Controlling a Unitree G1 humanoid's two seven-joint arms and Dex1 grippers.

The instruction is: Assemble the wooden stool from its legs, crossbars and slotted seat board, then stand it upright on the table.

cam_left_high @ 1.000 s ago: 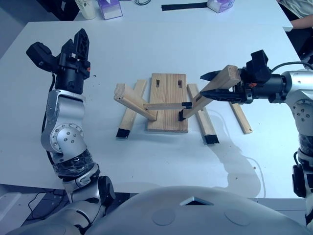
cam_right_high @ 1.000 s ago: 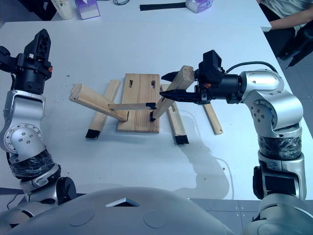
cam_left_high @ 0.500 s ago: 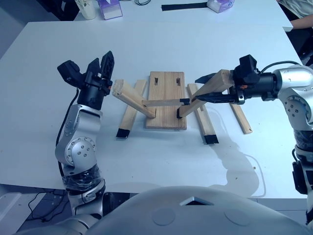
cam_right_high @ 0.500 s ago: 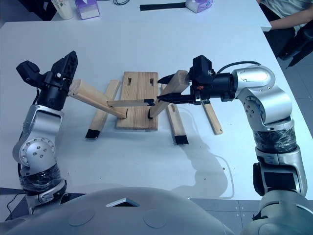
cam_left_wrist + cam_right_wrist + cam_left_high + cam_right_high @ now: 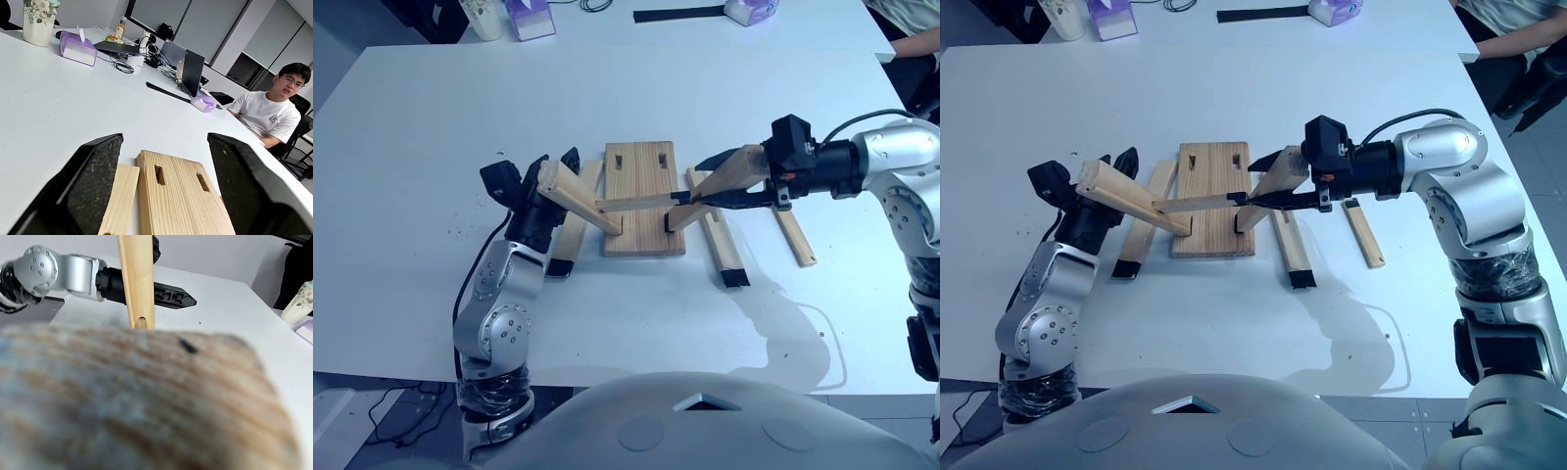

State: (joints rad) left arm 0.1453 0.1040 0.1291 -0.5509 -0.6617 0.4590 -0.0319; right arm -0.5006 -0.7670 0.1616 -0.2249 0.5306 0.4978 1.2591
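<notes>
Centrally on the white tabletop (image 5: 421,117) the slotted seat board (image 5: 641,171) lies flat, its two slots toward the far end. Over it is a partly built frame: a left frame leg (image 5: 584,201) and a right frame leg (image 5: 741,168), both slanted, joined by a thin crossbar (image 5: 641,203) that runs across above the board. The right end effector (image 5: 705,183) is clenched on the right frame leg near its upper end, one finger above the wood and one below; the leg's black-capped foot comes down at the board's right edge. The left end effector (image 5: 553,164) is released, its fingers (image 5: 93,181) spread wide to either side of the left frame leg's upper end; whether they touch the wood I cannot tell. That leg's lower end comes down over the board's left part. Flat on the tabletop, a black-tipped loose leg (image 5: 568,240) lies just beside the board's left side, passing under the left frame leg, and a second loose leg (image 5: 722,245) lies just beside its right side. A short loose bar (image 5: 796,238) lies farther right, apart from the rest. Beyond the far edge sit a purple box (image 5: 530,18) and a black strip (image 5: 680,13).
</notes>
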